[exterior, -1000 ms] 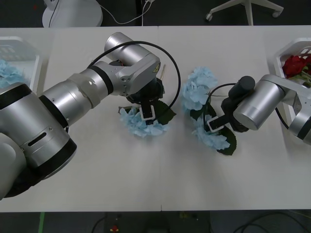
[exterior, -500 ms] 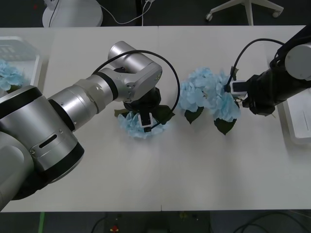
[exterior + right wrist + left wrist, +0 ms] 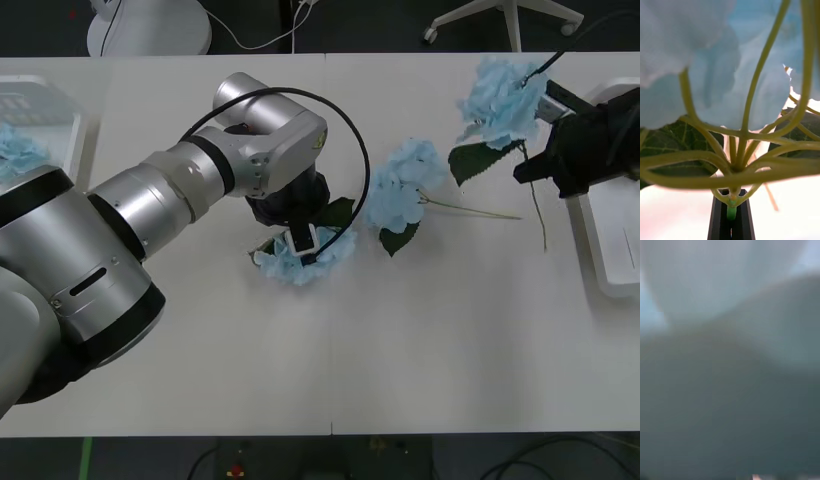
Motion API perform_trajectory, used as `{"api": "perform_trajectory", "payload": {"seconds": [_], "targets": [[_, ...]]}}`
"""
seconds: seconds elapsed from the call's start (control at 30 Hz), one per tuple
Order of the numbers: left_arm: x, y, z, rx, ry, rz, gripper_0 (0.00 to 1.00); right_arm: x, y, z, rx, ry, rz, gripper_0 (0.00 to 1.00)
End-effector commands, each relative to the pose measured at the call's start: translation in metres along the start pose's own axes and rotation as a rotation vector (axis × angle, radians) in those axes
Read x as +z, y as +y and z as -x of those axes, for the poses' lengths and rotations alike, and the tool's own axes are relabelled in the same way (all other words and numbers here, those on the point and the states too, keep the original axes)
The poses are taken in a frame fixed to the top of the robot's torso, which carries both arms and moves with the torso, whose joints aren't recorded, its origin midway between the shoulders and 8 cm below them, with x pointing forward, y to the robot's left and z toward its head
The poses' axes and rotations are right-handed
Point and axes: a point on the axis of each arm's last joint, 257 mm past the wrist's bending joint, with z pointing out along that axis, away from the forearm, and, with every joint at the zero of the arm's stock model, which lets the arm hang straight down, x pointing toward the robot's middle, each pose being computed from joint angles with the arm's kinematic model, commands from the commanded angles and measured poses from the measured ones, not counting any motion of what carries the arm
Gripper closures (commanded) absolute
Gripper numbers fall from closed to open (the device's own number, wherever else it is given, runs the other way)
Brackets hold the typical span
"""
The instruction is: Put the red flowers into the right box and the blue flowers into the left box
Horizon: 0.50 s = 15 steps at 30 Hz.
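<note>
Beside right box (image 3: 612,245), right tool (image 3: 535,135) pinches fluffy blue flowers' (image 3: 500,100) thin stem — lifted.

A white counter (image 3: 330,360) spans the scene, with a thin seam running from its near edge to its far edge down the middle. Beyond the far edge lies a dark floor (image 3: 370,25). On it stand a round white base (image 3: 148,25) at far left, a white cable (image 3: 262,38) beside it, and the white star-shaped foot of a chair (image 3: 505,18) at far right. Light falls evenly, with soft shadows.
</note>
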Motion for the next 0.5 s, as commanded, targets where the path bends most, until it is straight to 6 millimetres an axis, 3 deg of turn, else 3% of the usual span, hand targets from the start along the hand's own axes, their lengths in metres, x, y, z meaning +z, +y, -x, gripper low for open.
{"api": "perform_trajectory", "payload": {"seconds": [0.03,0.13,0.33,0.5], "targets": [[-0.073,0.019,-0.057,-0.189,0.054,0.143,1.0,-0.027,-0.016,0.03,0.119,-0.106,-0.055,1.0],[-0.095,0.015,-0.065,-0.324,0.021,0.199,1.0,-0.025,-0.007,0.054,0.178,-0.166,-0.035,1.0],[-0.144,0.032,-0.068,-0.534,-0.095,0.359,1.0,-0.015,0.022,0.099,0.264,-0.253,0.061,1.0],[-0.171,-0.007,-0.09,-0.814,-0.23,0.47,1.0,-0.002,0.042,0.143,0.29,-0.323,0.129,1.0]]}}
